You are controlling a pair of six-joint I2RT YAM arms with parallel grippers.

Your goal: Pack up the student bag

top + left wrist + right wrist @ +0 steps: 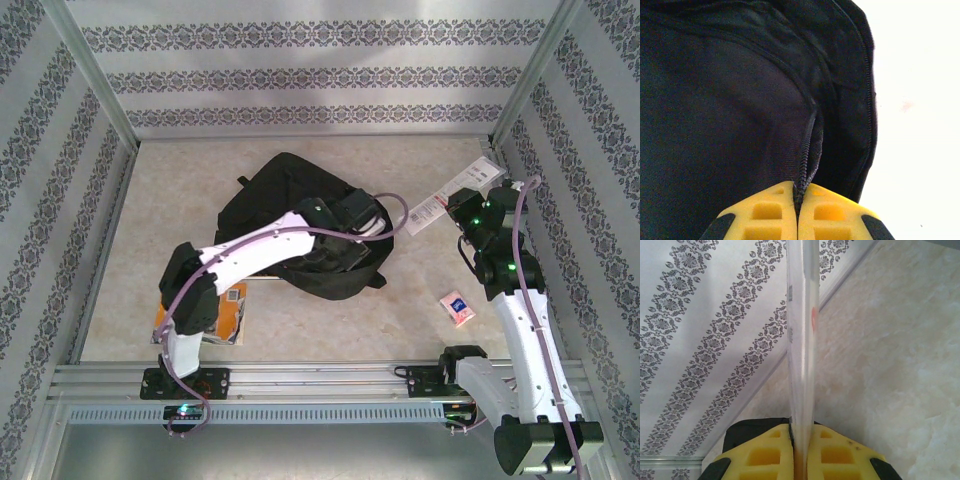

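Left wrist: L fingers [765,212] are pinching student bag [715,125] zip edge [807,150]; right wrist: R fingers [840,455] are gripping flat clear packet [801,340]. Best lifting edge slowly, widening opening w/o slipping.

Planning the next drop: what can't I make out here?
- Bag interior: top view, left arm lies across it; left wrist view, dark folds.
- Clear pack in right gripper: edge-on in right wrist view; print too small from top.
- Book: top view, partly under left arm.
- Packet: top view, label too small.
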